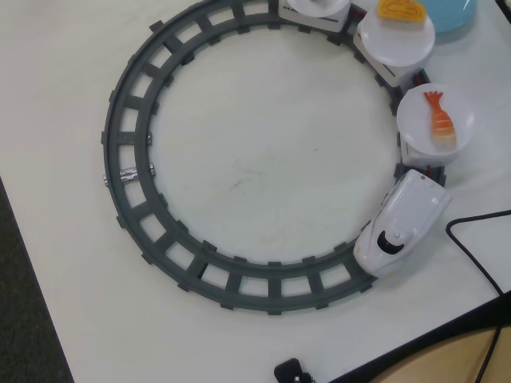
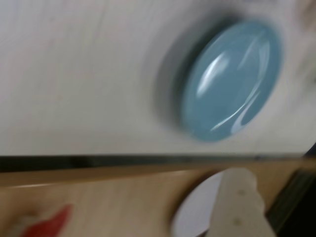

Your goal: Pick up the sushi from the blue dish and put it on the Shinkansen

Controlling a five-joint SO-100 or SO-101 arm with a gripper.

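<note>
Overhead view: sushi (image 1: 439, 122) on Shinkansen (image 1: 402, 223) plate | blue dish (image 1: 451, 14) at top edge | hand state unclear

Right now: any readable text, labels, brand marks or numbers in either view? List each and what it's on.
None readable in either view.
Shinkansen: no lettering or number visible on its white body.
White plate holding the sushi: plain.
Track: a small silvery patch, no legible marks.
Blue dish: wrist view is motion-blurred; only glare shows, no print.
</note>
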